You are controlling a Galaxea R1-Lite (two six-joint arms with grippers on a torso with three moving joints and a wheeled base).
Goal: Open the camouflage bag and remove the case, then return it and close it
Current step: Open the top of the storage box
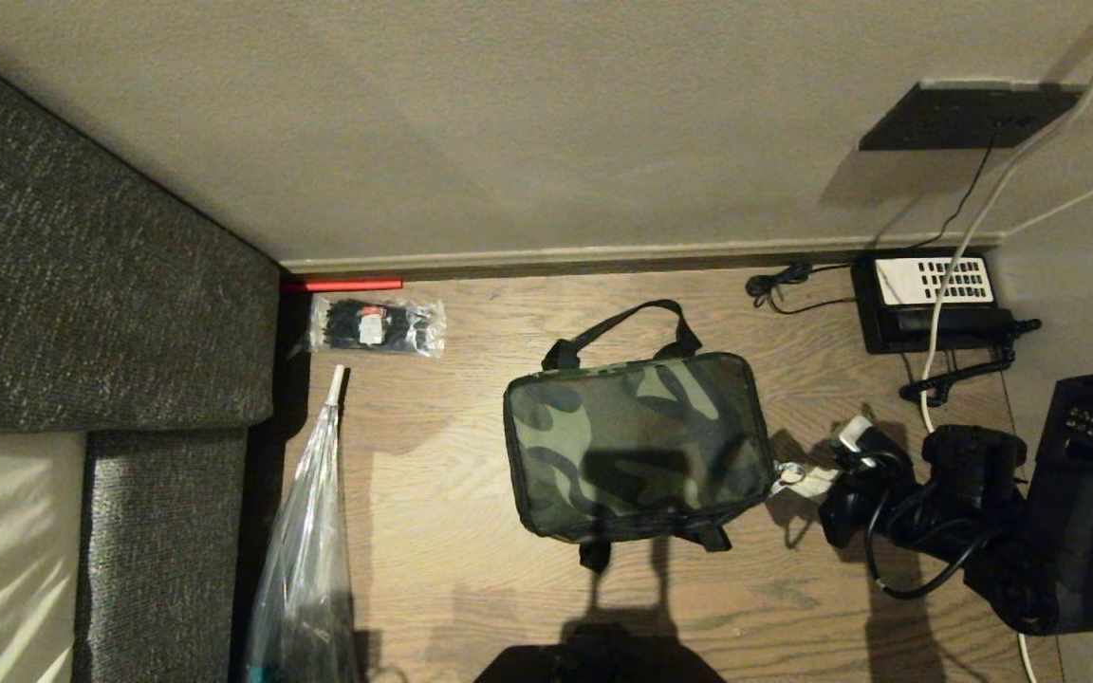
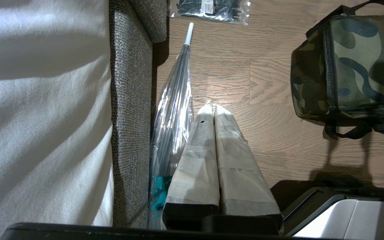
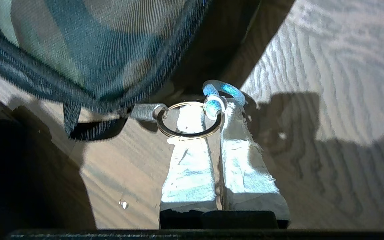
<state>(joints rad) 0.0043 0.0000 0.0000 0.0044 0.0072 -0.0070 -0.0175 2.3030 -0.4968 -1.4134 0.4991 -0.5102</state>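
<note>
Camouflage bag (image 1: pixel 637 446): right claw (image 3: pixel 216 106) pinched on its zipper ring (image 3: pixel 189 120).

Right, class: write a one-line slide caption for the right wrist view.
Right gripper shut on the cord loop of the camouflage bag zipper ring.

Your head camera looks steeply down on the floor (image 1: pixel 433 531). Your left wrist camera hangs above the umbrella (image 2: pixel 173 110), sharing the camouflage bag (image 1: pixel 637 446). Your right wrist camera sits close at the bag's zipper ring (image 3: pixel 189 120).
</note>
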